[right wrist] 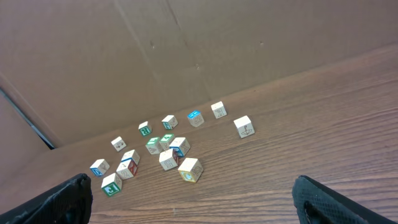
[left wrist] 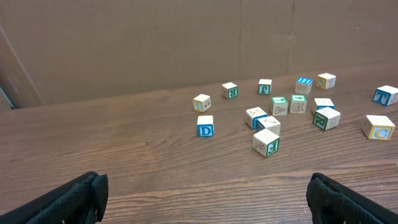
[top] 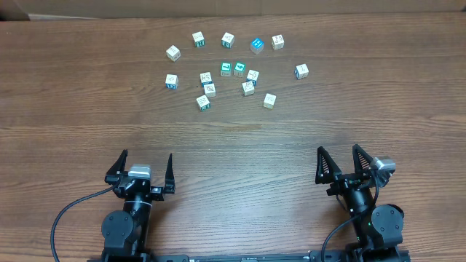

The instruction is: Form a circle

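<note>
Both the left gripper and right gripper are spread wide with nothing held, well apart from the letter cubes, which are scattered loosely at the far middle of the table. The cubes are judged light, rigid and kinda slidey, so each is best pinched across two opposite flat faces.

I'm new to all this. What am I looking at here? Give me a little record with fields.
surface: wooden table
objects: letter cubes, loosely scattered on the far side
circle: not formed yet
arms: left gripper and right gripper, both at the near edge, well apart from the cubes
jaws: both open, holding nothing
backdrop: cardboard wall
</note>
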